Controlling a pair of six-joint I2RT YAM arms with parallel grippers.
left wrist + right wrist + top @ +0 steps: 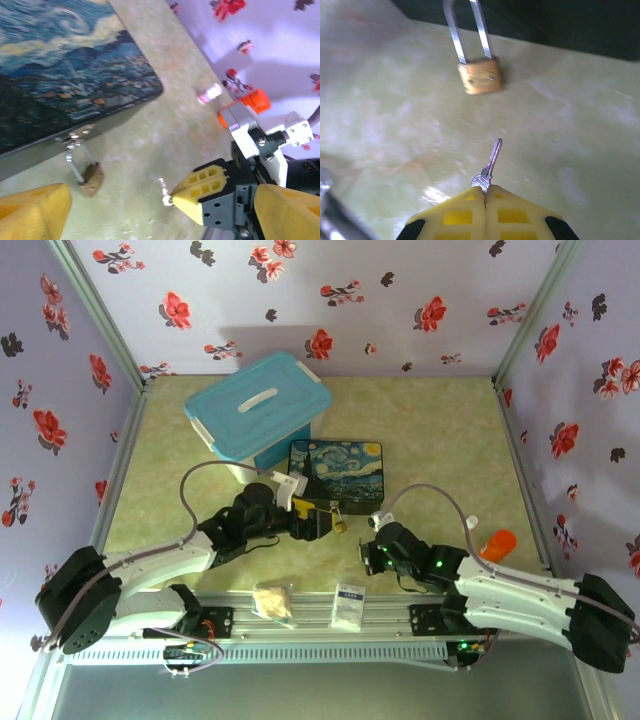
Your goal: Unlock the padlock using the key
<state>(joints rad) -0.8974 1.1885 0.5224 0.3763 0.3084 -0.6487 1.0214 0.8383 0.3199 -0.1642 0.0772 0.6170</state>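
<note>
So the right gripper (485,192) pinches the key (490,162) by its head, blade aimed at the padlock (479,76); the left gripper (318,517) gapes wide nearby, probably to steady it.

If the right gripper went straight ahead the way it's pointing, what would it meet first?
Probably the padlock, reached first by the key pinched in the right gripper; the key tilts slightly right, so alignment is uncertain.

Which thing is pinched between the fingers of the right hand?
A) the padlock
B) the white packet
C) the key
C: in the right wrist view the right hand is shut on the key, whose blade points toward the padlock lying apart ahead of it.
</note>
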